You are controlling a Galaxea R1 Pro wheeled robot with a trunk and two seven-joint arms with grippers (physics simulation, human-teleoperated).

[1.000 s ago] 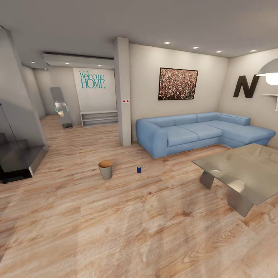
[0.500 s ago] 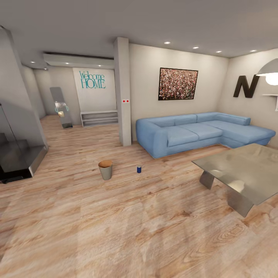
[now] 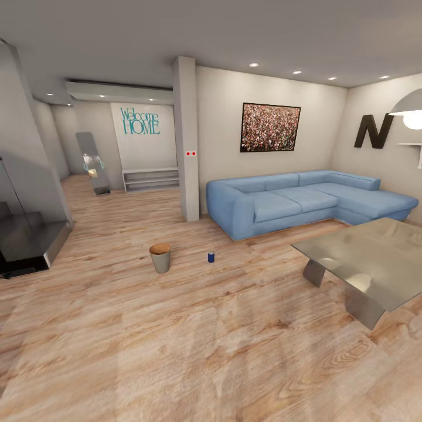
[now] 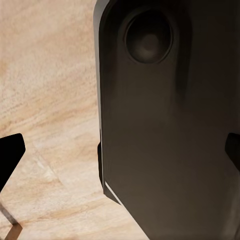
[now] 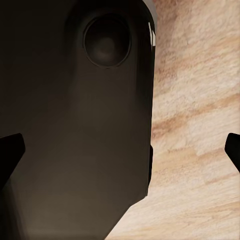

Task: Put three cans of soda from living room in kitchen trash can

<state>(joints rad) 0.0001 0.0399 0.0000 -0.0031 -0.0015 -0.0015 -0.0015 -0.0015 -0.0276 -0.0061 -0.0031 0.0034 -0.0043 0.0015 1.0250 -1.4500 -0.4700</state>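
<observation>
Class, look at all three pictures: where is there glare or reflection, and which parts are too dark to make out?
Head view: the lamp glows white at the right edge, and the grey table has a glossy sheen mirroring the room. Left wrist view: a dark robot part sits in deep shade with little detail, beside the sunlit floor. Right wrist view: the same, with black fingers as plain silhouettes.

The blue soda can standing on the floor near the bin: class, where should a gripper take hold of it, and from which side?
Probably grip the blue can around its round side wall, coming in level from the open floor in front: it stands upright, apart from the bin.
</observation>
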